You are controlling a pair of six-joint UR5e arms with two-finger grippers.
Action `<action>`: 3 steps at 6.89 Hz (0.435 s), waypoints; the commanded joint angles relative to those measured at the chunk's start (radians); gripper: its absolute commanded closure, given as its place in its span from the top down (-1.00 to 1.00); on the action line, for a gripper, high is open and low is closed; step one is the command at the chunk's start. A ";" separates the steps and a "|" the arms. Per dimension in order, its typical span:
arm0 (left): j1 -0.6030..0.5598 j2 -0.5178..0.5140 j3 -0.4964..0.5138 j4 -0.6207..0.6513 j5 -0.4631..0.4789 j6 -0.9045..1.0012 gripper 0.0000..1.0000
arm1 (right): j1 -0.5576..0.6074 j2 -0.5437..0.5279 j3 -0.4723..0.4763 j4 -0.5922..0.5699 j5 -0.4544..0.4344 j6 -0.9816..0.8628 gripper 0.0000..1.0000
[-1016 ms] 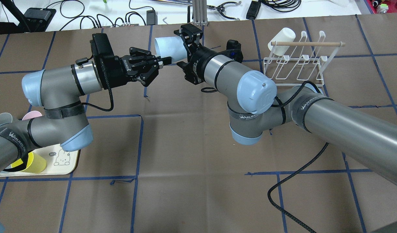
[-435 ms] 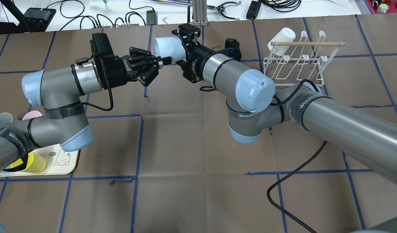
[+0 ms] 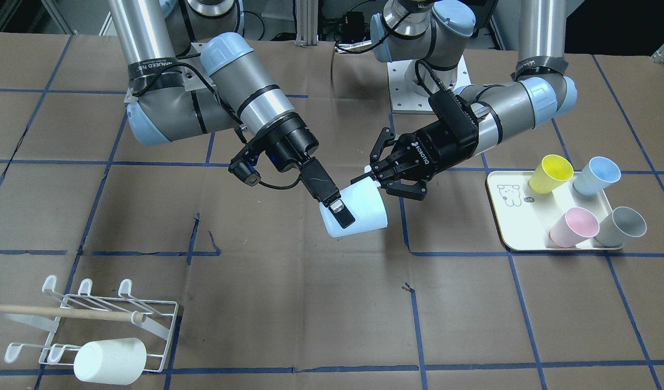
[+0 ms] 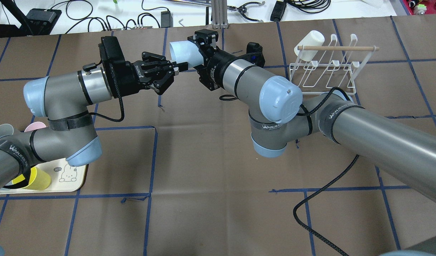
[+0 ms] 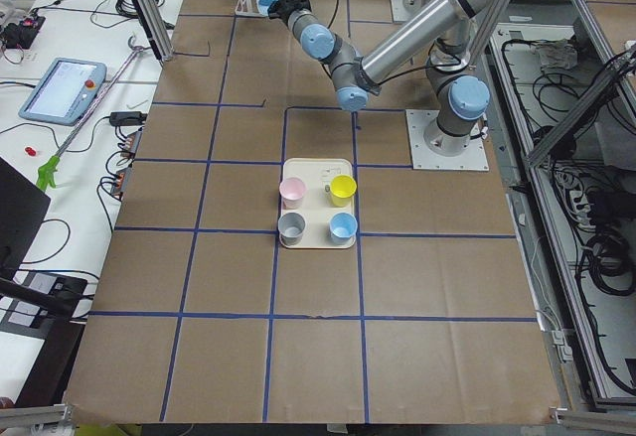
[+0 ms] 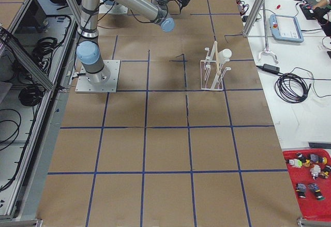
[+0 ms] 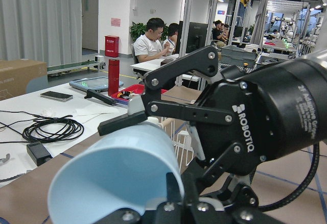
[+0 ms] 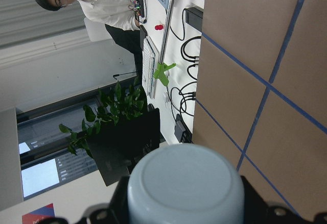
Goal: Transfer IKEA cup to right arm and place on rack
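A light-blue cup (image 3: 364,214) hangs on its side in mid-air between my two grippers, above the table's middle. My left gripper (image 3: 369,181) is shut on the cup's rim. My right gripper (image 3: 343,208) is closed around the cup's base end, with one finger pad (image 3: 340,215) lying flat on its wall. In the overhead view the cup (image 4: 182,52) sits between the left gripper (image 4: 179,67) and the right gripper (image 4: 196,51). The right wrist view shows the cup's base (image 8: 186,183) between my fingers. The white wire rack (image 3: 93,319) stands far off to my right.
A white cup (image 3: 110,361) hangs on the rack, under its wooden dowel (image 3: 66,312). A cream tray (image 3: 513,216) on my left holds yellow (image 3: 550,173), blue (image 3: 596,176), pink (image 3: 574,226) and grey (image 3: 620,227) cups. A black cable (image 4: 321,192) trails under the right arm.
My right gripper has moved slightly further onto the cup's base end and its fingers have narrowed around it. The left arm and the cup have hardly moved.
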 commanded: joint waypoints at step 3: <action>0.002 -0.002 0.027 -0.005 0.003 -0.054 0.96 | 0.000 0.002 0.000 0.000 0.011 -0.002 -0.11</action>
